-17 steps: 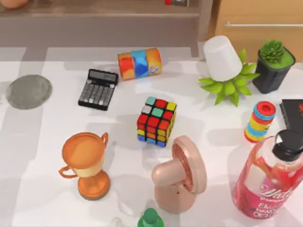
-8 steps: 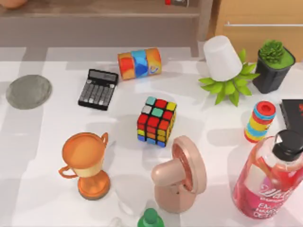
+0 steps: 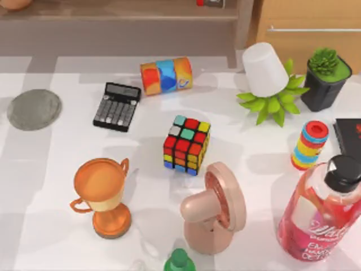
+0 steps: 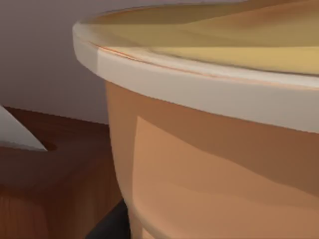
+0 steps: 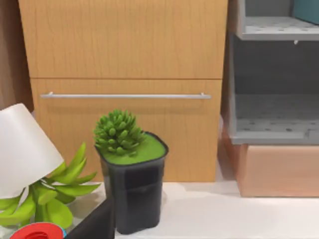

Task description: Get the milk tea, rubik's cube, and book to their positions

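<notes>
Close against left wrist: milk tea (image 4: pixel 209 149), base cut off.

On the pink bottle (image 3: pixel 321 217) at the table's right we made out white label lettering, too blurred to read; no other text was legible.

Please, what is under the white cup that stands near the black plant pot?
Under the white cup lies a green spiky leaf plant; the cup leans tilted on it. The plant's centre is covered by the cup, so it cannot be seen.
</notes>
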Action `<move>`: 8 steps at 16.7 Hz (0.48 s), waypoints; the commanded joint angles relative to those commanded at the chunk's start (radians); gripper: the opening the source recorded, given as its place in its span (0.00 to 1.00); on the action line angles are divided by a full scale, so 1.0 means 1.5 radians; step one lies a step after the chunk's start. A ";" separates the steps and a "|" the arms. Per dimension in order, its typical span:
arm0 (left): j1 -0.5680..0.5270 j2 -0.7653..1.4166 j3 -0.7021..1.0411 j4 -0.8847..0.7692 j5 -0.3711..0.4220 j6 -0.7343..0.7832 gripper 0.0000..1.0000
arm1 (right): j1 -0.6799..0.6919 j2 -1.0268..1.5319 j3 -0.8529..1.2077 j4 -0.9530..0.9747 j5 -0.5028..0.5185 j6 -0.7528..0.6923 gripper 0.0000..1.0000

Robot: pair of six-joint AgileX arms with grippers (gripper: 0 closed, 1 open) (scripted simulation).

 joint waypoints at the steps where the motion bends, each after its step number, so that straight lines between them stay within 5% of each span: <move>1: 0.000 0.000 0.000 0.000 0.000 0.000 0.00 | 0.000 0.000 0.000 0.000 0.000 0.000 1.00; 8: 0.000 0.000 0.000 0.000 0.000 0.000 0.00 | 0.000 0.000 0.000 0.000 0.000 0.000 1.00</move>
